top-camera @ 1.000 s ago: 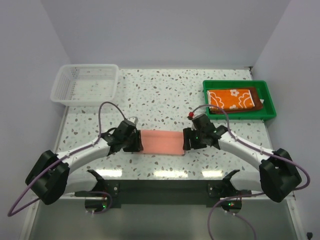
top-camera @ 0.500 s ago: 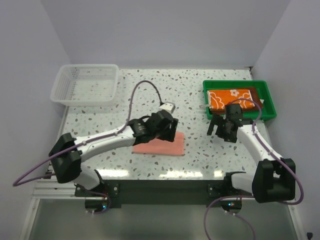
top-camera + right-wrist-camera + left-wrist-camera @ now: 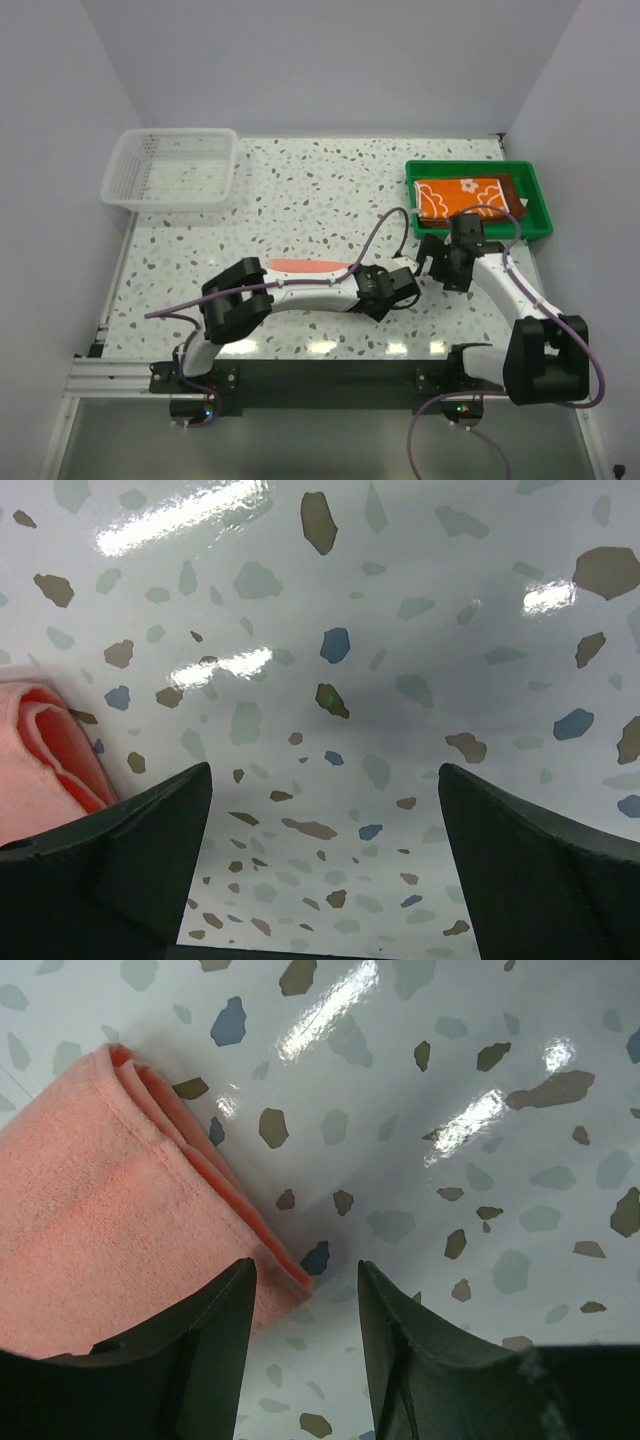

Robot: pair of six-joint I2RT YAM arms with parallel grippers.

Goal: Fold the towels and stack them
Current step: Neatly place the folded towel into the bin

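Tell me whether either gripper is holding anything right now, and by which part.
Nothing is held. Both the left gripper and right gripper are open; the salmon towel lies unclamped.

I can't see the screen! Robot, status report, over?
Left gripper open at the salmon towel's folded corner. Right gripper open, empty, beside it. Orange flowered towel sits in the green tray.

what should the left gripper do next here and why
Probably close the left gripper on the salmon towel: its folded corner lies between the open jaws, and it is not yet stacked in the green tray.
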